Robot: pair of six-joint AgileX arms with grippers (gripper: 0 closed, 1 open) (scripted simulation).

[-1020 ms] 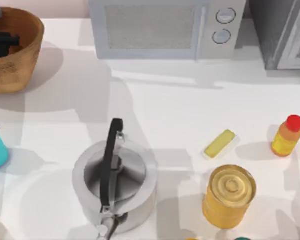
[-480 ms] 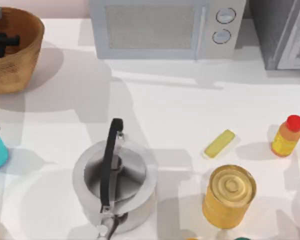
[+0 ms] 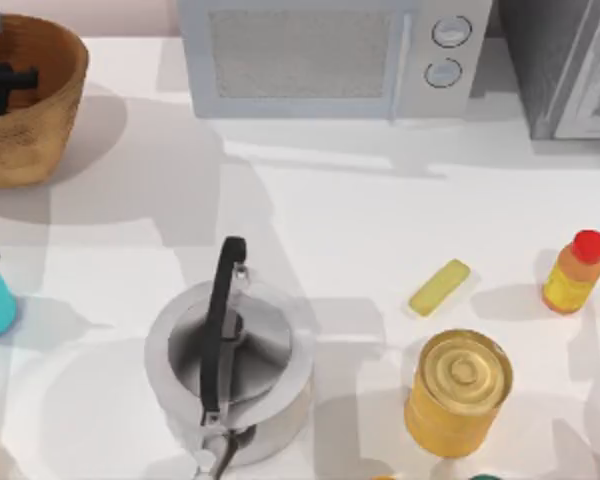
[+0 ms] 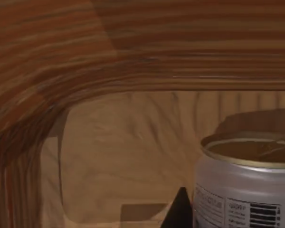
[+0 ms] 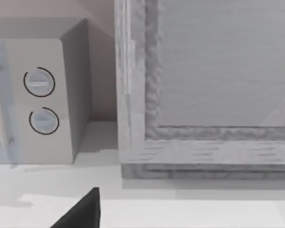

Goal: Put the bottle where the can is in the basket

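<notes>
The left hand (image 3: 2, 85) is down inside the basket (image 3: 40, 140) at the upper left of the top view, and whether its fingers are open or closed cannot be told. The left wrist view shows the can (image 4: 244, 185) standing upright on the basket floor, with one dark fingertip (image 4: 179, 211) just beside it. The bottle (image 3: 574, 272) stands at the right edge of the desk (image 3: 360, 220), near a yellow bar (image 3: 439, 288) and a golden tin (image 3: 457, 393).
</notes>
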